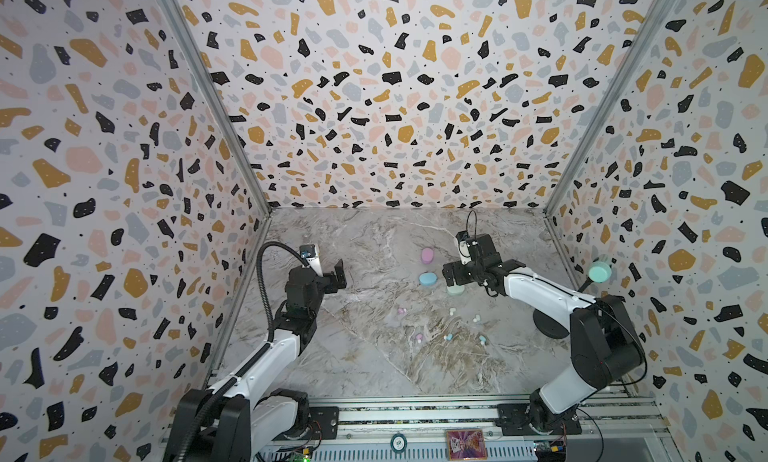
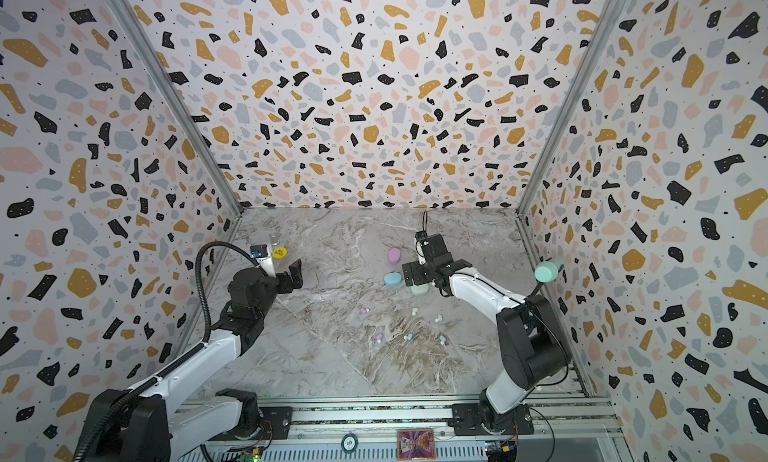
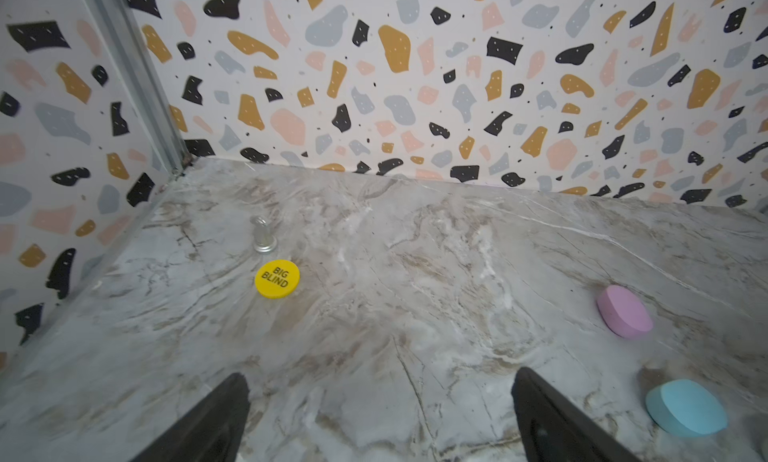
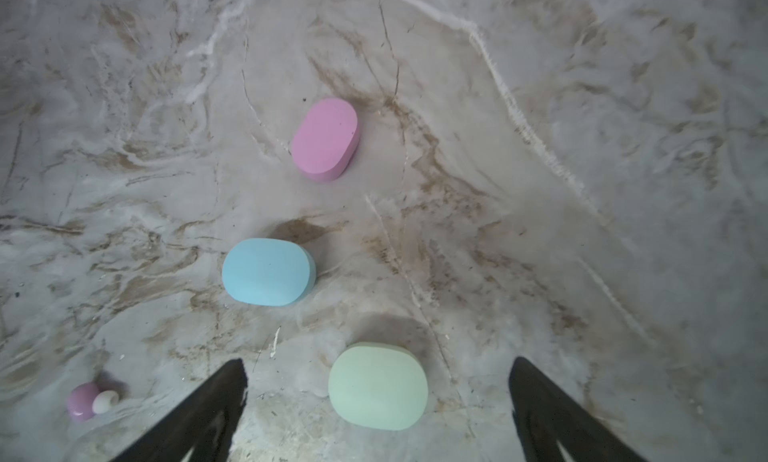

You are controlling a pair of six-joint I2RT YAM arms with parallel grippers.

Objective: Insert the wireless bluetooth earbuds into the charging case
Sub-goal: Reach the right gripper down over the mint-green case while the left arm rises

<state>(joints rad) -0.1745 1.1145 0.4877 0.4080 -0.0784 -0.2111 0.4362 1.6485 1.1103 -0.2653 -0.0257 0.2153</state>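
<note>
Three closed oval charging cases lie mid-table: pink [image 1: 427,254], blue [image 1: 427,278] and mint [image 4: 378,387]. Several tiny earbuds with white tips are scattered nearer the front: a pink one [image 1: 401,310], a mint one [image 1: 451,312] and a blue one [image 1: 448,337] among them. My right gripper [image 4: 378,361] hangs open above the mint case, a finger on each side and not touching it. One pink earbud [image 4: 83,399] shows in the right wrist view. My left gripper [image 1: 338,275] is open and empty over bare table to the left of the cases.
A yellow "BIG BLIND" chip [image 3: 277,278] and a small silver piece [image 3: 264,234] sit near the far left corner. A mint-headed object on a black stand [image 1: 599,271] rises by the right wall. Patterned walls enclose three sides; a metal rail [image 1: 415,414] runs along the front.
</note>
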